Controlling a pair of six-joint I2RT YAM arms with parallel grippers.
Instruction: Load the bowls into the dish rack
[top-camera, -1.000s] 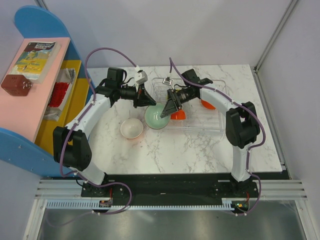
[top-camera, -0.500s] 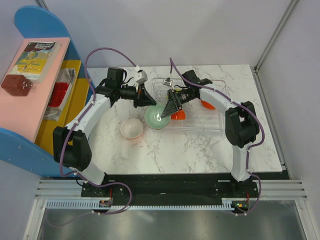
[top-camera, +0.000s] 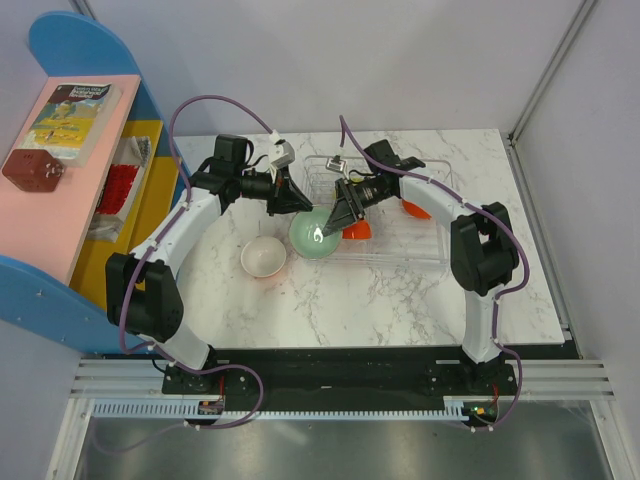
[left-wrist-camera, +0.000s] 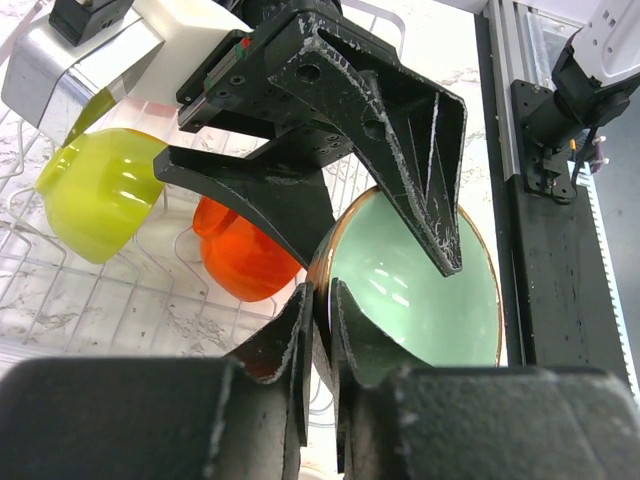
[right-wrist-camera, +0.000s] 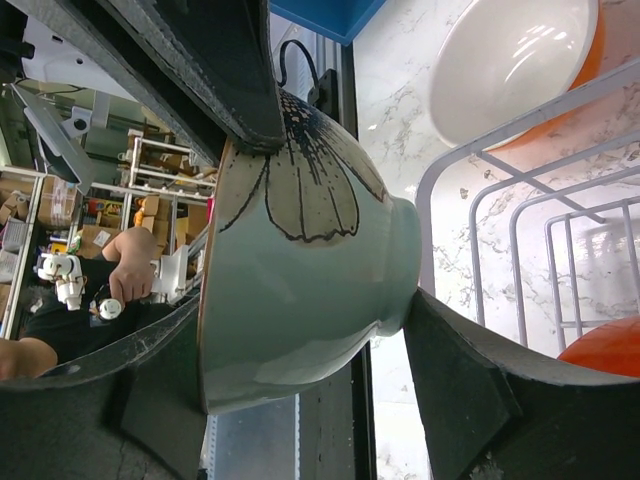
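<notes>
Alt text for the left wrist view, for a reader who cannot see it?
The left gripper pinches the rim of a mint bowl, while the right gripper straddles its wall. Behind, a lime bowl and an orange bowl sit in the rack.

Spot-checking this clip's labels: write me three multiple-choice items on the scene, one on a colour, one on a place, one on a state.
1. The bowl standing alone on the table is what colour outside? A) blue B) black C) orange
2. Where is the lime green bowl? A) alone on the table B) in the dish rack C) in a gripper's grasp
3. The mint green bowl is A) lying untouched in the rack B) gripped by both grippers C) upside down on the table

Answers: 1 C, its outer wall shows orange around a white inside. 2 B, it lies on the rack's wires beside an orange bowl. 3 B, the left gripper pinches its rim and the right gripper closes on it from the other side.
</notes>
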